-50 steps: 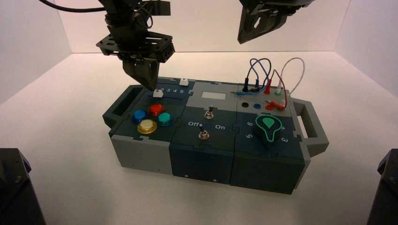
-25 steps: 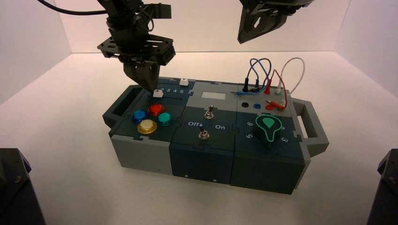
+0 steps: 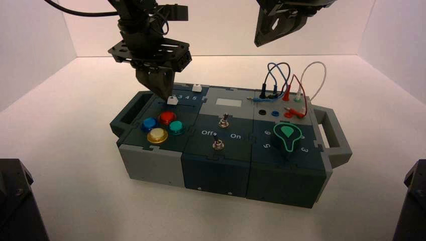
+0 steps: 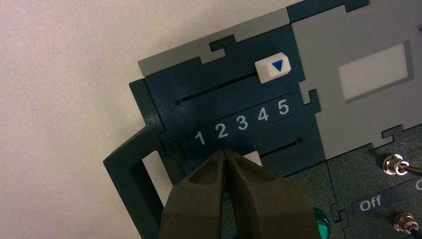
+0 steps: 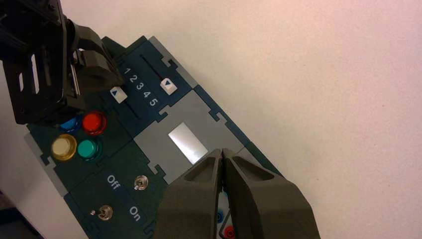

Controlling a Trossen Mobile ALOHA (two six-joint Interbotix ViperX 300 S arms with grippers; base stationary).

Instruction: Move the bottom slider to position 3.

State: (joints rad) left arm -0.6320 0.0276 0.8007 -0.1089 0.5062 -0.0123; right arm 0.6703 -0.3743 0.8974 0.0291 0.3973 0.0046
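Our left gripper, closed, sits just left of the bottom slider's white knob; printed 3 seems slightly rightward. Our right gripper, closed, waits above the box.

In the left wrist view, the left gripper's fingers at bottom centre hide part of the bottom slider; whether they touch it cannot be told. The green button beside them is partly covered and cut by the lower edge. The high view crops the right arm along its top edge. In the right wrist view, fingers cover much of the wire sockets at bottom centre.
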